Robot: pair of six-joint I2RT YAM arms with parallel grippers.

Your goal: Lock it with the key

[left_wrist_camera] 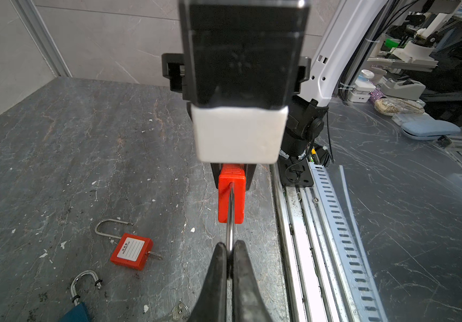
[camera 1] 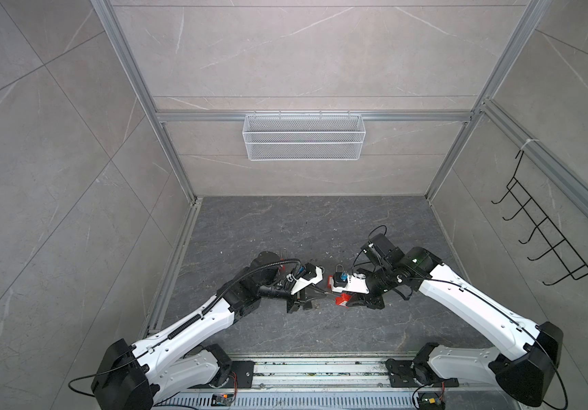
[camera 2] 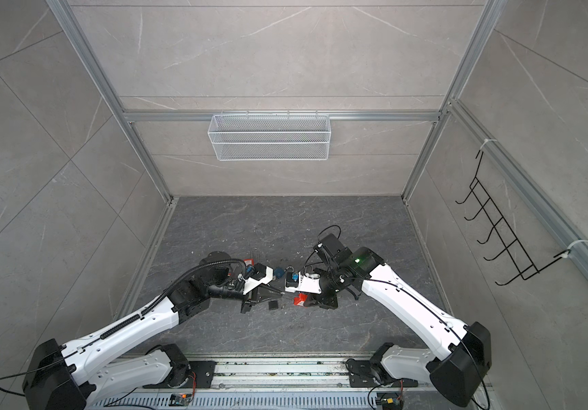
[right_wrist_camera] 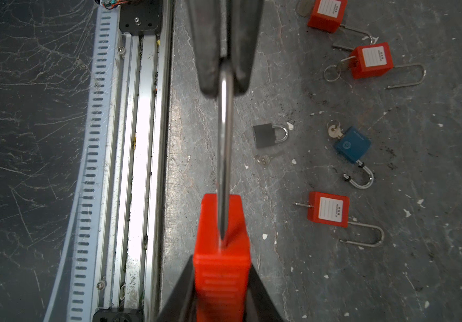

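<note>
**Visitor:** Pinching something, is it, that left gripper (left_wrist_camera: 230, 252)?

**Technician:** Yes. Its 2 black fingers are pressed together on the far bend of a steel shackle (right_wrist_camera: 225, 139), with the metal squeezed between the tips.

**Visitor:** And the right gripper (right_wrist_camera: 221, 264)?

**Technician:** Clamped on the body of the red padlock (right_wrist_camera: 235, 228) that the shackle belongs to, 1 finger flat against each side. The 2 grippers face each other tip to tip with the lock strung between them. It hangs clear of the table (right_wrist_camera: 391, 264), over the front half and midway between both arms.

**Visitor:** Is the shackle pushed home?

**Technician:** I only see it edge-on, so I cannot tell. The keyhole end is hidden from me as well.

**Visitor:** Where are the keys, then?

**Technician:** Down on the table. 1 key (right_wrist_camera: 335, 133) sticks out of a blue padlock (right_wrist_camera: 352, 145) whose shackle is swung open. A small bunch of loose keys (right_wrist_camera: 262, 159) lies just beside a black padlock (right_wrist_camera: 264, 135). A key ring (right_wrist_camera: 331, 73) hangs at the base of 1 of the 3 other red locks (right_wrist_camera: 327, 210), which lie flat with their white labels up.

**Visitor:** And further out?

**Technician:** A white mesh basket (camera 1: 303, 136) is on the back wall and a black hook rack (camera 1: 552, 227) on the right wall.
</note>
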